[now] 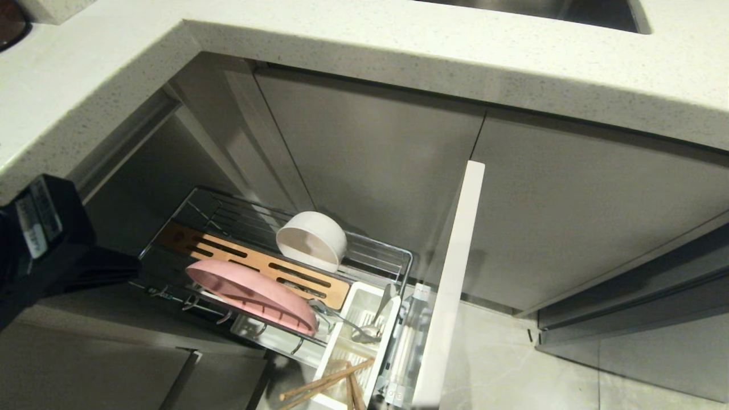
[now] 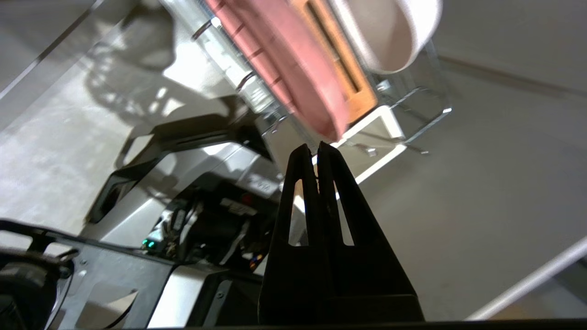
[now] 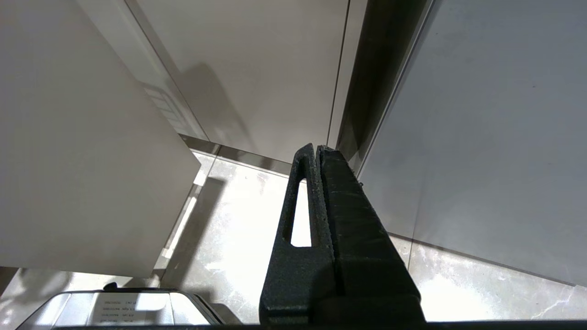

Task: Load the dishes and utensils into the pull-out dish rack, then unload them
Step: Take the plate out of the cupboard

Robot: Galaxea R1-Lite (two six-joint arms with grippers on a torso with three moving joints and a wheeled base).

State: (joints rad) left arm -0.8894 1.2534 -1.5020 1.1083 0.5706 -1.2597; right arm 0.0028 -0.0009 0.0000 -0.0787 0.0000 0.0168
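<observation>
The pull-out dish rack (image 1: 228, 208) stands drawn out below the counter, with its pale drawer front (image 1: 455, 273) at the right. A pink plate (image 1: 250, 293) stands on edge by the slotted wooden strip (image 1: 228, 250). Behind it, a white bowl (image 1: 312, 239) lies on its side. In the white caddy (image 1: 354, 287) rest a silver spoon (image 1: 342, 322) and wooden chopsticks (image 1: 324, 384). My left gripper (image 2: 313, 147) is shut and empty, its tips just short of the plate's rim (image 2: 284, 68), with the bowl (image 2: 390, 36) beyond. My right gripper (image 3: 316, 149) is shut, parked over the floor.
A speckled countertop (image 1: 398, 51) overhangs the rack, with a steel sink (image 1: 541, 8) at its far edge. Grey cabinet fronts (image 1: 370, 159) close the space behind. Tiled floor (image 1: 512, 353) lies to the right of the drawer front. My own base (image 2: 183, 183) sits below the left gripper.
</observation>
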